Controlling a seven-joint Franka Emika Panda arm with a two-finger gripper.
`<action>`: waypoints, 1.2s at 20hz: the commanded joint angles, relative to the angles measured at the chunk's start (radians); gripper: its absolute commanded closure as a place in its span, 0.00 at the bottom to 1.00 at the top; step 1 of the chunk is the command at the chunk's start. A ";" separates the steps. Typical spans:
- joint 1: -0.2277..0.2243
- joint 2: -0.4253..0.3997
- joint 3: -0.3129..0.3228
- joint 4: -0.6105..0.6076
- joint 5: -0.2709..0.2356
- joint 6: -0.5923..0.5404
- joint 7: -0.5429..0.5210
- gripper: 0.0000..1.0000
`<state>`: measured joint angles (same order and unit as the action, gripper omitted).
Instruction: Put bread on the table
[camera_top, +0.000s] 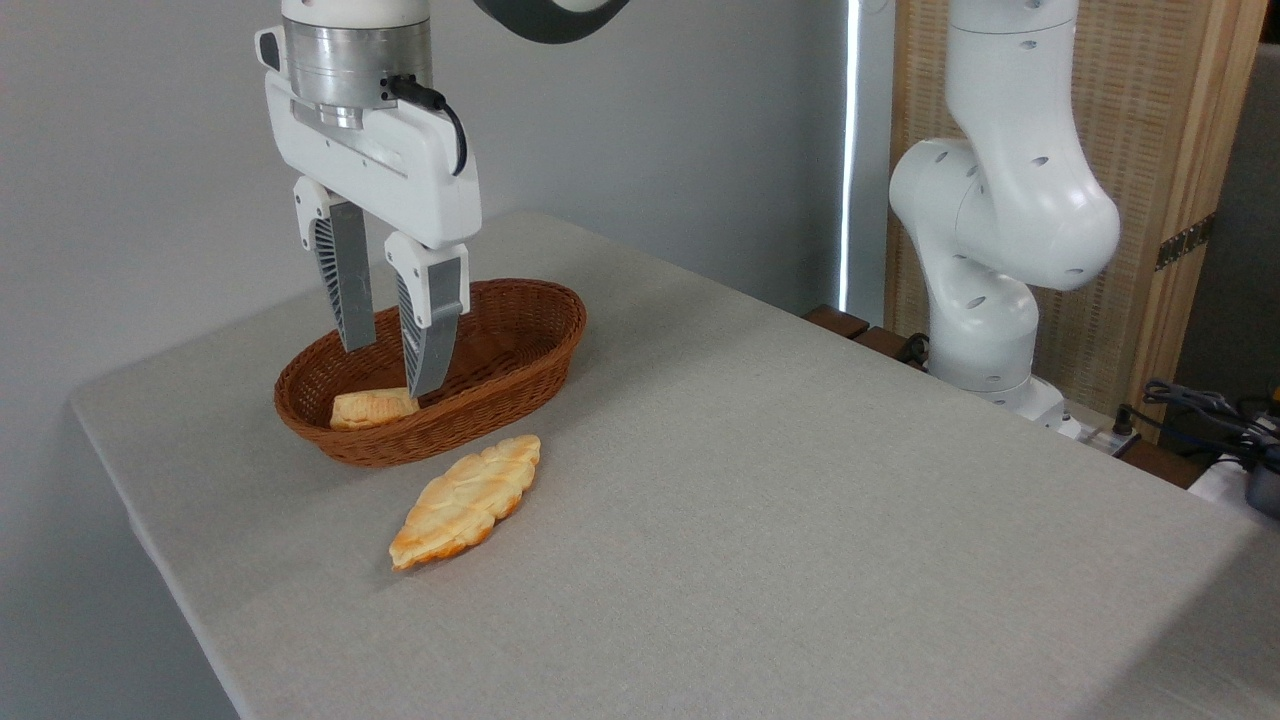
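Grey table (800, 480), bread (372, 408) lying left-right in basket (540, 350), hand (392, 370) parted, empty

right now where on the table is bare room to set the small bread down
Free: the table right of the long pastry, toward the arm base, and the near edge. Crowded: the left end, where the basket holds the bread under the open gripper.

Bread (372, 408): lower part hidden behind basket (500, 400) wall; its 3 o'clock end covered by a pincer (393, 372) finger. Desk (800, 480) cut off at bottom and right edges.
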<state>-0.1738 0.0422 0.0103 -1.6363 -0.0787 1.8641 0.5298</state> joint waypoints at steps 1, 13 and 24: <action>0.004 -0.007 -0.006 -0.004 -0.006 -0.029 0.021 0.00; -0.003 -0.001 -0.016 -0.010 -0.015 -0.028 0.019 0.00; -0.021 0.021 -0.084 -0.108 -0.210 0.093 0.007 0.00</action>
<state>-0.1936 0.0586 -0.0728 -1.7170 -0.2142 1.8981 0.5311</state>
